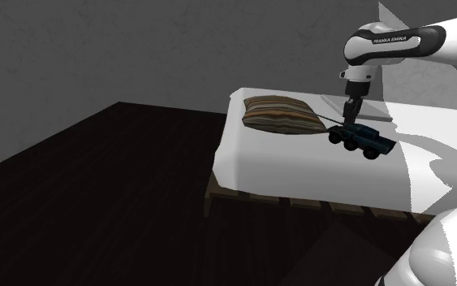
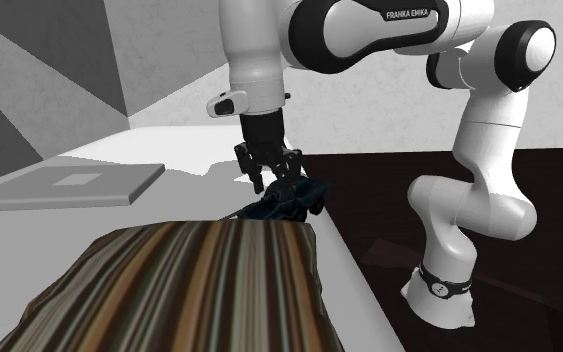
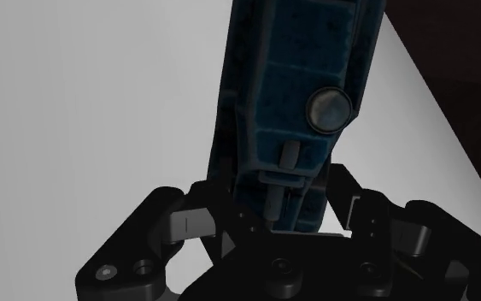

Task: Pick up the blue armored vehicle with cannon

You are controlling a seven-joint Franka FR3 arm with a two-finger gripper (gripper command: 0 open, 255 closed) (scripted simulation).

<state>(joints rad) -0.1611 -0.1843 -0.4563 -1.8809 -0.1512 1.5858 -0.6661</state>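
Note:
The blue armored vehicle (image 1: 364, 140) is dark blue with black wheels and a thin cannon pointing toward the pillow. It sits over the white bed (image 1: 275, 162), close to the edge nearest the stand. My black gripper (image 1: 351, 120) comes down on it from above and is shut on its body. In the wrist view the vehicle (image 3: 290, 85) runs straight out from between the fingers (image 3: 197, 219), which clasp its front end. The second exterior view shows the gripper (image 2: 272, 176) on the vehicle (image 2: 297, 197) just behind the pillow. Whether the wheels touch the bed I cannot tell.
A brown striped pillow (image 1: 282, 114) lies on the bed beside the vehicle, its corner near the cannon tip. A flat grey panel (image 2: 69, 183) lies further along the bed. The bed rests on a slatted wooden base (image 1: 299, 203) over a dark floor (image 1: 97, 187).

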